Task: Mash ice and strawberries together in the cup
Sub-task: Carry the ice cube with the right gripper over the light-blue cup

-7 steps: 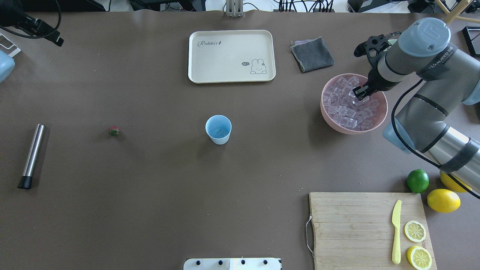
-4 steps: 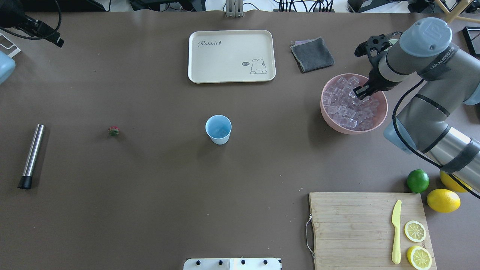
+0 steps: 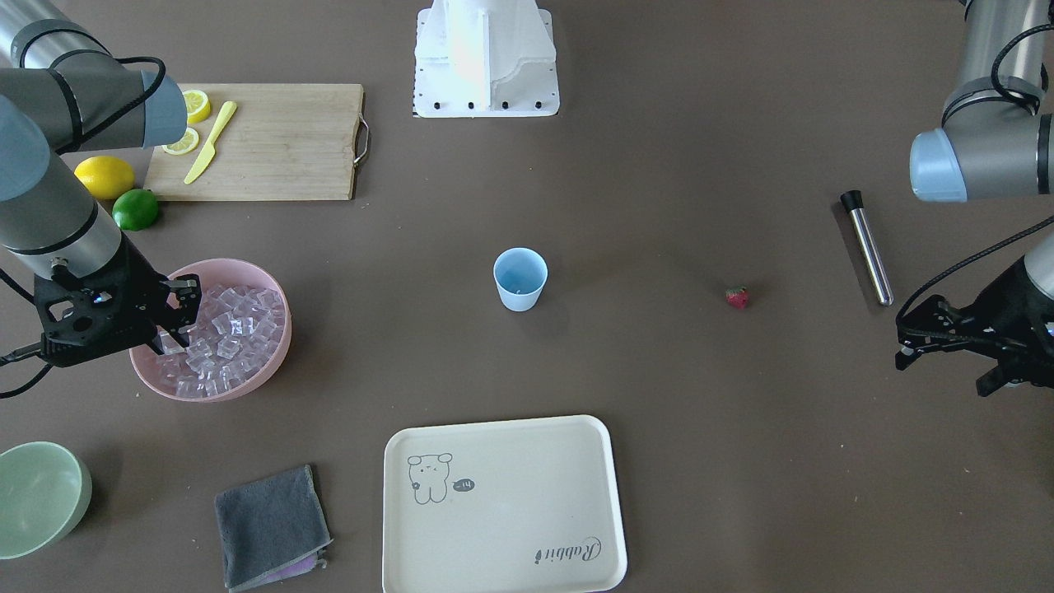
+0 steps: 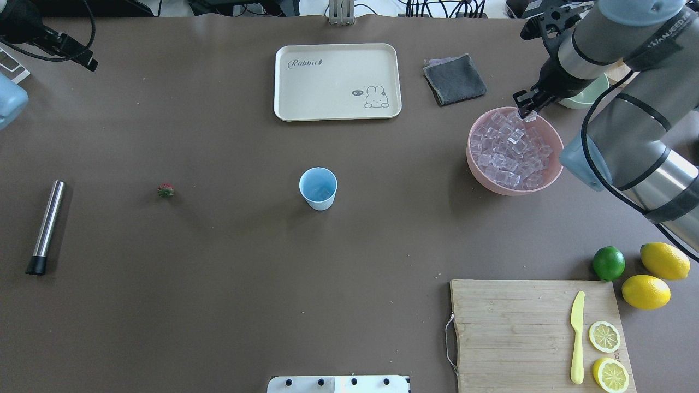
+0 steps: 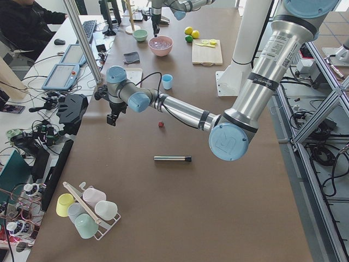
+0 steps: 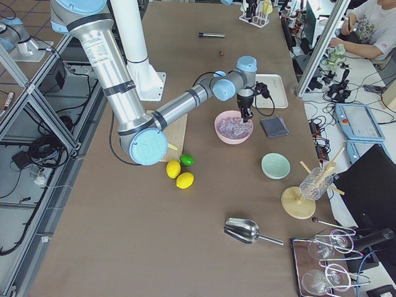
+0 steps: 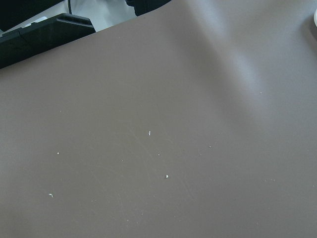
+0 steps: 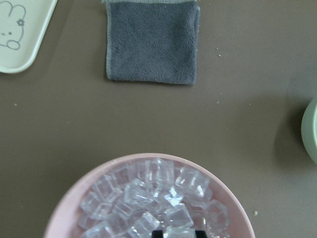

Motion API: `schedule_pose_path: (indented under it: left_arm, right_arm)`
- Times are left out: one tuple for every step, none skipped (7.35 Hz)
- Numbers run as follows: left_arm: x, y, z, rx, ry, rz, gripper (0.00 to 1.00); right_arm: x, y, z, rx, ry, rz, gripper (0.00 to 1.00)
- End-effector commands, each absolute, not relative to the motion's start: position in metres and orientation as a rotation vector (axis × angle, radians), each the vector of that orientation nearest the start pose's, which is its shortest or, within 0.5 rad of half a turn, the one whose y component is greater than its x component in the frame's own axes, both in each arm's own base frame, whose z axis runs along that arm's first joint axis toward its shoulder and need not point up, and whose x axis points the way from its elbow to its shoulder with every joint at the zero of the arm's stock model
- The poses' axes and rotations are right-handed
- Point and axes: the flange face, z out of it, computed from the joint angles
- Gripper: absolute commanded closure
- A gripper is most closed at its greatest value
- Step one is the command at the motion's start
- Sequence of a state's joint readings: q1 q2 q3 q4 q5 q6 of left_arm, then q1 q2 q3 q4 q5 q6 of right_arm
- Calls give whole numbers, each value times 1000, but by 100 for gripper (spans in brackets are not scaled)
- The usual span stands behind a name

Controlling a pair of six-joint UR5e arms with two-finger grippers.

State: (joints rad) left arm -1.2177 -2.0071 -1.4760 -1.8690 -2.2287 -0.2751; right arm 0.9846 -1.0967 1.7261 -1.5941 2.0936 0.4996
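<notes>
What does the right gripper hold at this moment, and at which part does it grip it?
One ice cube, it seems, pinched on two opposite sides by the right gripper, above the pink bowl.

On the brown table (image 4: 218, 284), the cup (image 4: 318, 188) is pale blue. At its nine o'clock, a red strawberry (image 4: 165, 190) with green top; at twelve, a cream tray (image 4: 338, 60) with a grey rabbit drawing; at two, clear ice (image 4: 508, 150) in a pink bowl (image 4: 513, 191).
</notes>
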Motion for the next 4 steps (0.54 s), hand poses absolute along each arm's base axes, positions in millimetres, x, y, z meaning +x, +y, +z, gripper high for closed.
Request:
schedule_pose_path:
  left_arm:
    - [173, -660, 418, 388, 797, 291, 2]
    - [174, -661, 416, 391, 798, 294, 2]
    - [174, -662, 419, 386, 796, 292, 2]
    - [174, -662, 419, 387, 796, 293, 2]
  right_arm:
    - [-343, -558, 225, 192, -829, -96, 92]
    - [-410, -537, 177, 201, -830, -19, 92]
    - [-462, -512, 128, 196, -860, 39, 93]
    - [-508, -497, 88, 178, -875, 84, 93]
